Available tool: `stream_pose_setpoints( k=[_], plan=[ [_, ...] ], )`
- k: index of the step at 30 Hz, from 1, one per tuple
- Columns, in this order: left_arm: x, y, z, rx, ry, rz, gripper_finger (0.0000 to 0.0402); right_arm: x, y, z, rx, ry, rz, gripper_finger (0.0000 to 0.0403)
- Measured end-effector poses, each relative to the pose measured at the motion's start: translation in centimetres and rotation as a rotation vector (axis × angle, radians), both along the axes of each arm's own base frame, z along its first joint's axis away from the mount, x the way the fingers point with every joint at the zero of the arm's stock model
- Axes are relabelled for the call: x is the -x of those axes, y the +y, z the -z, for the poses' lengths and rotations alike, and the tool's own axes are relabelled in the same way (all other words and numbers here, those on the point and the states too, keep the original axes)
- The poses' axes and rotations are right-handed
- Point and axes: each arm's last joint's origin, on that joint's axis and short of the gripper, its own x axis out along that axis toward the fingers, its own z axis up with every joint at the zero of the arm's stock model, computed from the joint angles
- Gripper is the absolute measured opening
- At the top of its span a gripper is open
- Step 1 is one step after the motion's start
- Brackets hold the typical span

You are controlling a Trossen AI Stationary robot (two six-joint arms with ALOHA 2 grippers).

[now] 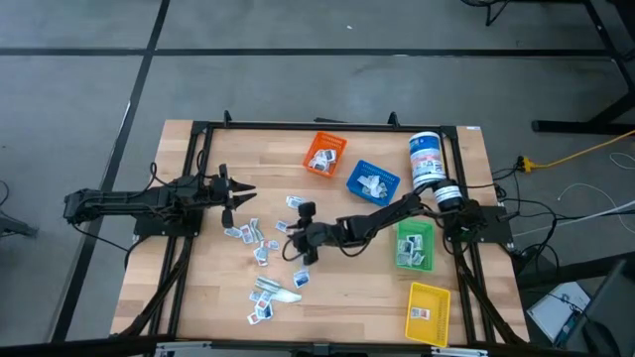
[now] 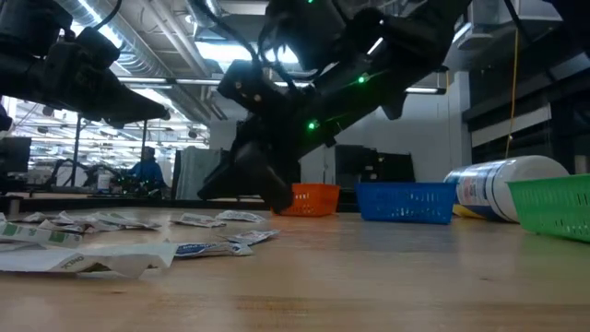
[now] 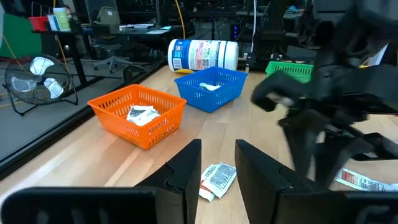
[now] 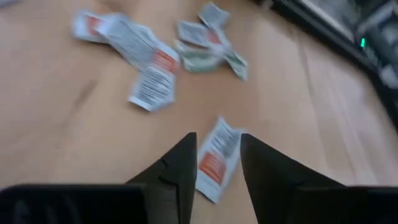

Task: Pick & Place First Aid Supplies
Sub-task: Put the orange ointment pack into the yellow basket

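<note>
Your right gripper point(image 4: 214, 163) has its fingers parted a little with nothing held between them, and a red-printed packet point(image 4: 216, 158) lies flat on the table point(image 1: 198, 268) right in the gap. To do this pick well, bring the tips down on either side of that packet's narrow width, press lightly to the wood, then close (a flat packet slips if you pinch above it). Keep clear of the loose packets point(image 4: 149, 59) farther out, so you lift only one.

The right arm reaches low across the table from the green bin point(image 1: 415, 245), wrist tipped down, its gripper well away from that bin in the middle of the scatter. Your left gripper point(image 3: 217, 169) waits raised beyond the scatter's far side from the bin, fingers slightly apart and empty, pointing toward the blue bin.
</note>
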Motion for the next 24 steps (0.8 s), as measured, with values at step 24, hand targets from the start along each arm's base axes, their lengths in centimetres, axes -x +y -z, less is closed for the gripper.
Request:
stream_pose_setpoints(
  k=[24],
  plan=[
    [0.0,0.0,0.0,0.000,0.000,0.000,0.0091,-1.8,-4.0,-0.2,-0.376,0.058,0.179,0.0123]
  ],
)
